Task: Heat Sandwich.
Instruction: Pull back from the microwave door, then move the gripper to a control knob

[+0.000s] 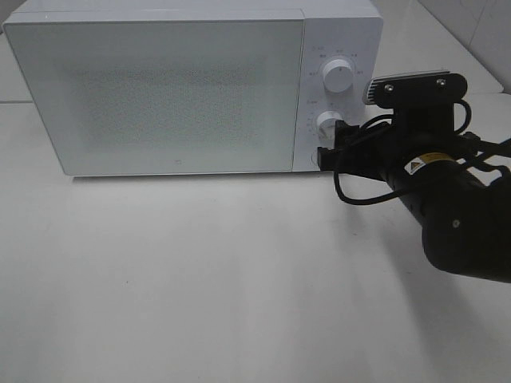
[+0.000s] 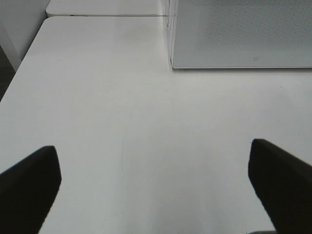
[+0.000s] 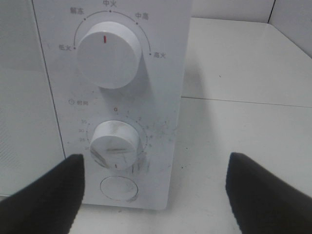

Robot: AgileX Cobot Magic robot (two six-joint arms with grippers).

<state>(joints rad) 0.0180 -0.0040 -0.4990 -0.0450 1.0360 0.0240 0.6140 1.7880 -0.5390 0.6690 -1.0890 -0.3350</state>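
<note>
The sandwich is out of view. A white microwave (image 1: 160, 88) stands at the back of the table with its frosted door shut. My right gripper (image 1: 327, 153) is open just in front of the control panel, low down by the lower dial (image 1: 327, 123). In the right wrist view its fingers (image 3: 53, 190) stand wide apart, with the lower dial (image 3: 115, 145) and a round button (image 3: 118, 188) ahead of them, untouched. The upper dial (image 3: 106, 54) sits above. My left gripper (image 2: 153, 156) is open over bare table, away from the microwave's front corner (image 2: 171, 63).
The white tabletop (image 1: 200, 279) stretches in front of the microwave. In the left wrist view the table's edge (image 2: 19, 68) runs along one side. The right arm's black body (image 1: 455, 223) hangs over the table's right part.
</note>
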